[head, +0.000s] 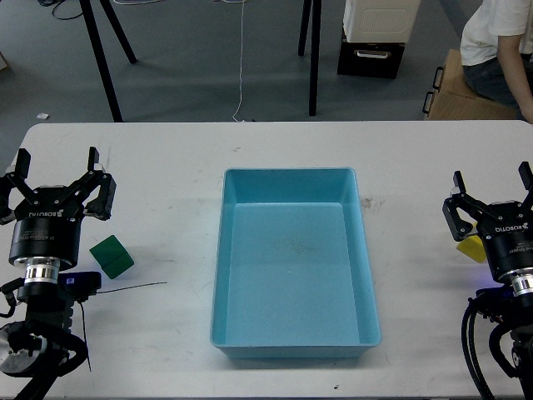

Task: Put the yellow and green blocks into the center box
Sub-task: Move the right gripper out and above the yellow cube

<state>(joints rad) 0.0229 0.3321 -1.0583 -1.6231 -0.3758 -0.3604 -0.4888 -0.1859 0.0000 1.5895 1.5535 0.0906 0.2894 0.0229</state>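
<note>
1. The left gripper (57,161) hovers over the counter's (166,333) left side, fingers spread apart, holding nothing.
2. The green block (112,256) lies on the counter just right of that arm.
3. The center box (293,265) sits mid-counter.
4. The yellow block (469,247) lies at far right, partly hidden behind the right gripper (491,182), whose fingers stand apart.

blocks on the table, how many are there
2. The green block lies on the table's left side, just beside the left gripper. The yellow block lies at the right, partly hidden behind the right gripper. The blue box holds none.
</note>
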